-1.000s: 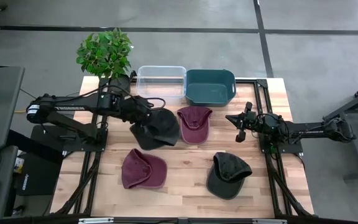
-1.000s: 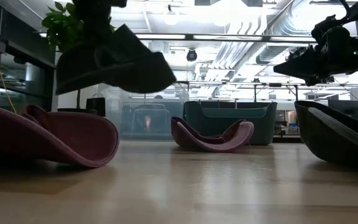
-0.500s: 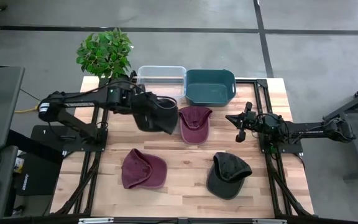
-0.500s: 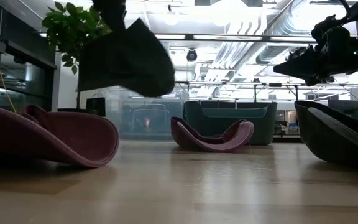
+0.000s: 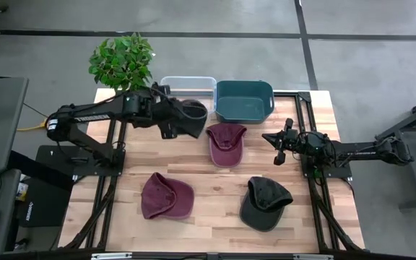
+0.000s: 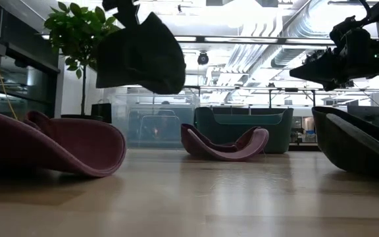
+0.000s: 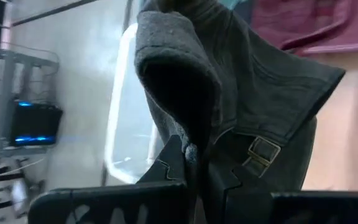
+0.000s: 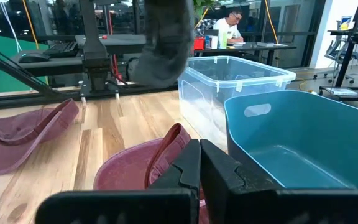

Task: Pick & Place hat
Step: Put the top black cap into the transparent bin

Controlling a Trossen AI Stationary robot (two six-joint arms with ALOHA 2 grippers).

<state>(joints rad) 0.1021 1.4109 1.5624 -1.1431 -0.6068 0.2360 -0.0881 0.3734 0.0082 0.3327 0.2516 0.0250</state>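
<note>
Transport is the step in hand — the left hand (image 5: 173, 119) is clamped tight on the dark grey hat (image 5: 188, 118), which hangs in the air at about eleven o'clock on the worktop (image 5: 215, 191), at the near rim of the clear bin (image 5: 186, 88). In the left wrist view the fingers pinch a fold of fabric close to the strap buckle (image 7: 263, 149), so the grip is narrow and most of the hat droops below it.

To do this well, I would keep the hat high enough that its sagging brim clears the bin's wall, carry on toward twelve o'clock until the whole hat sits over the bin's middle, and only then release. Letting go at the rim risks the hat draping over the wall or sliding back onto the wood.

The right hand (image 5: 279, 148) waits at three o'clock with its fingers fully together, holding nothing. Two maroon hats (image 5: 224, 143) (image 5: 166, 196) and a dark hat (image 5: 265, 203) lie on the worktop, the teal bin (image 5: 244, 100) beside the clear one.
</note>
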